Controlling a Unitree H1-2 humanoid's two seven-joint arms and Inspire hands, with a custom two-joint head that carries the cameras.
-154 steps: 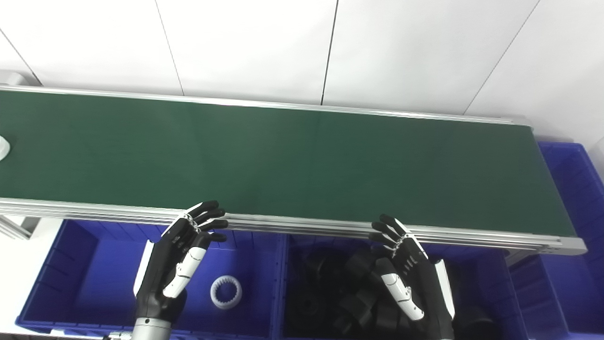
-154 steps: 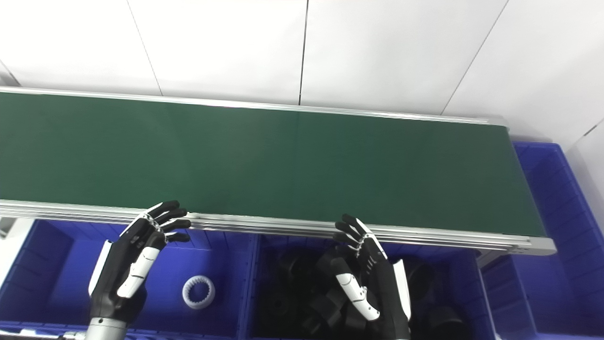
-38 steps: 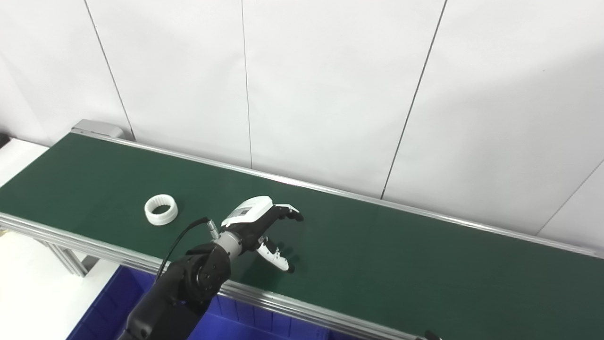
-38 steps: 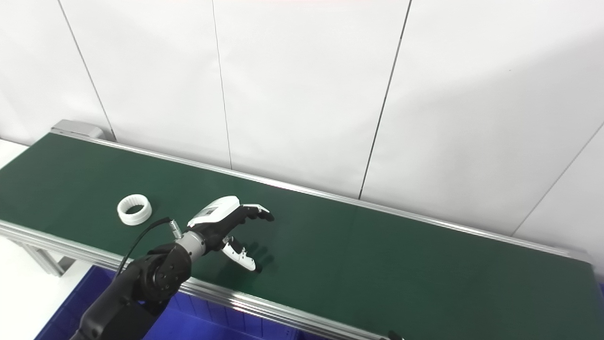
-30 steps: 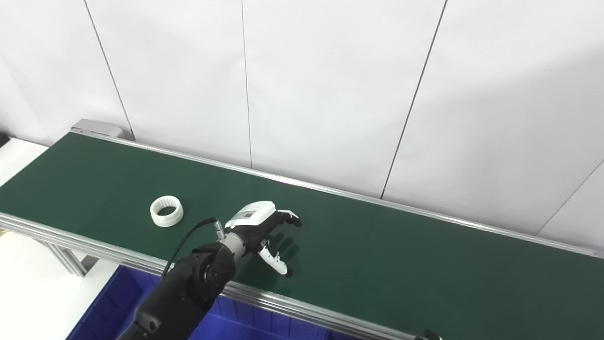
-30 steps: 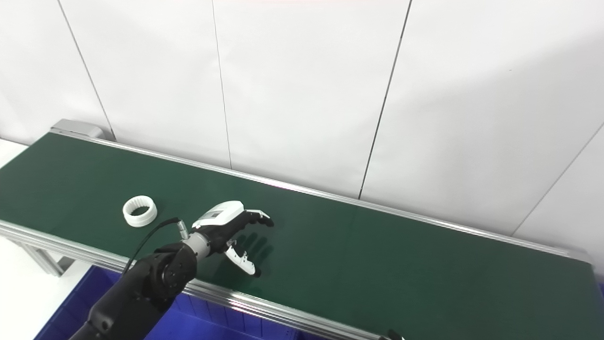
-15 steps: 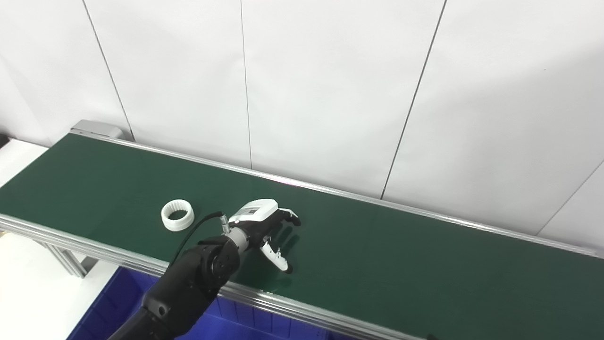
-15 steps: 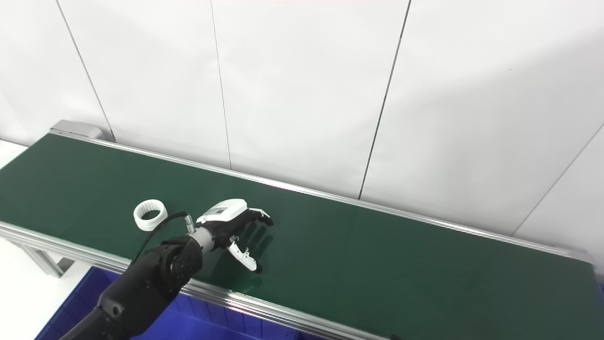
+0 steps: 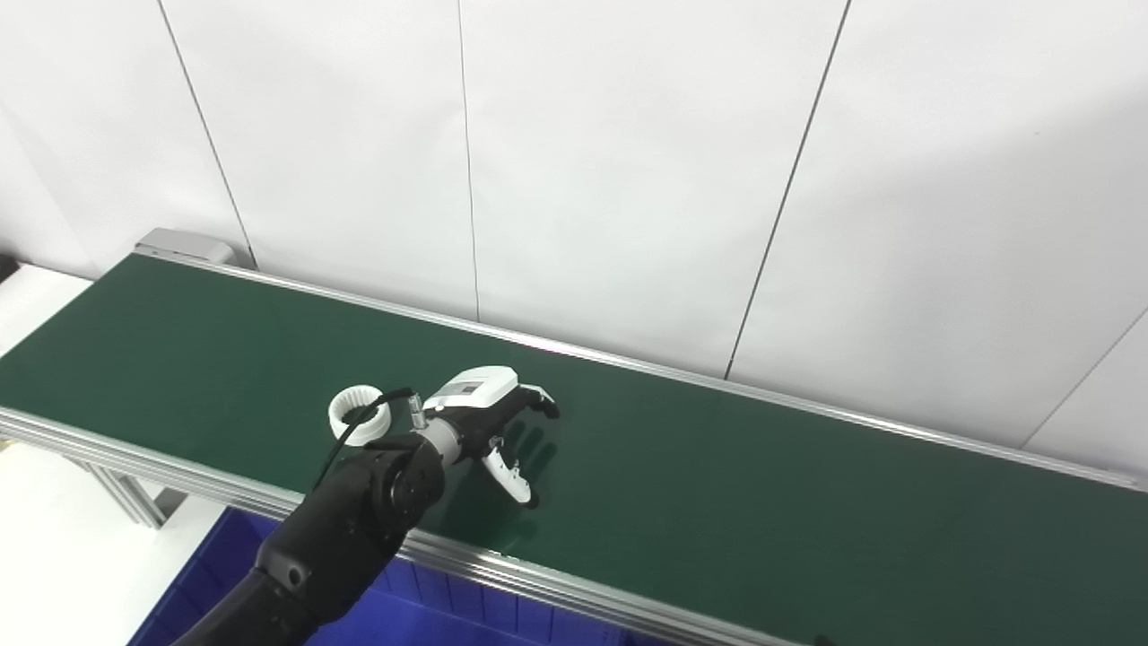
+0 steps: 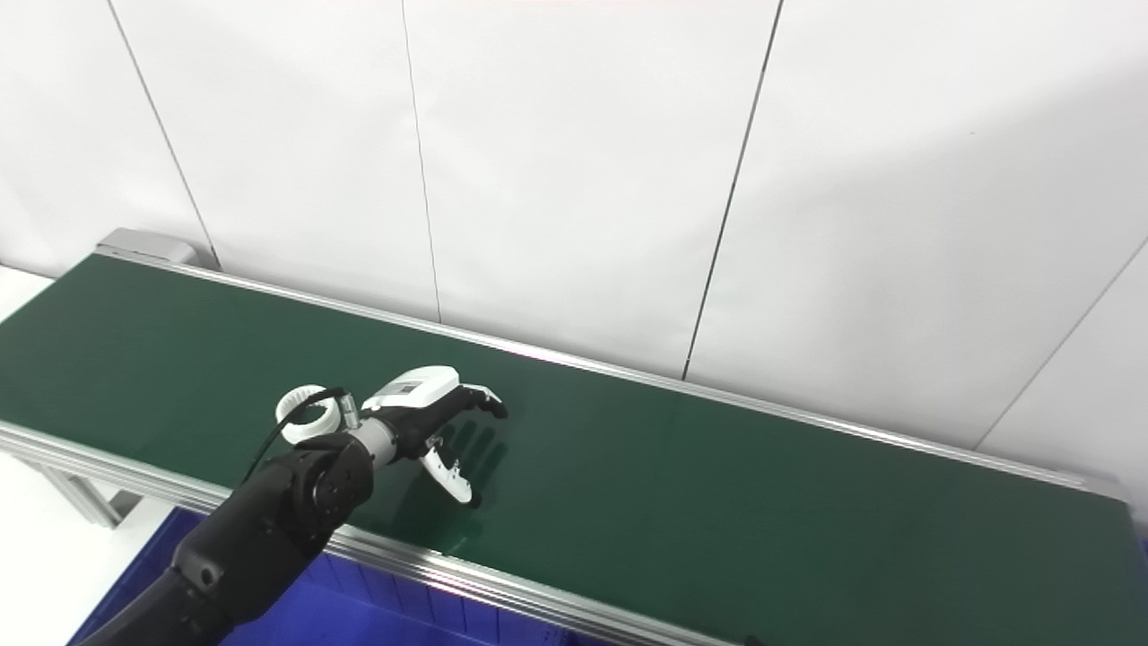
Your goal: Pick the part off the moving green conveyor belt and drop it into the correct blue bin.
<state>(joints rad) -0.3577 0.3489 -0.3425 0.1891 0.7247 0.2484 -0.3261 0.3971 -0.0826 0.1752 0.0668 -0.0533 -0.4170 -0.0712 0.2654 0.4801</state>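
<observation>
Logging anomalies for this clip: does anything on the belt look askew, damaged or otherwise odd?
Nothing stands out. The white ring lies flat on the green belt, partly hidden behind the wrist of the open left hand, which is empty.

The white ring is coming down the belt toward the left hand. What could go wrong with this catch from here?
1. The left hand is open with fingers pointing away from the white ring, which sits by the wrist; it could ride past or bump the forearm rather than enter the grasp.
2. The black cable at the wrist crosses the ring in both views and might snag it.
3. The blue bin is barely in view, so the drop may be poorly aimed.
</observation>
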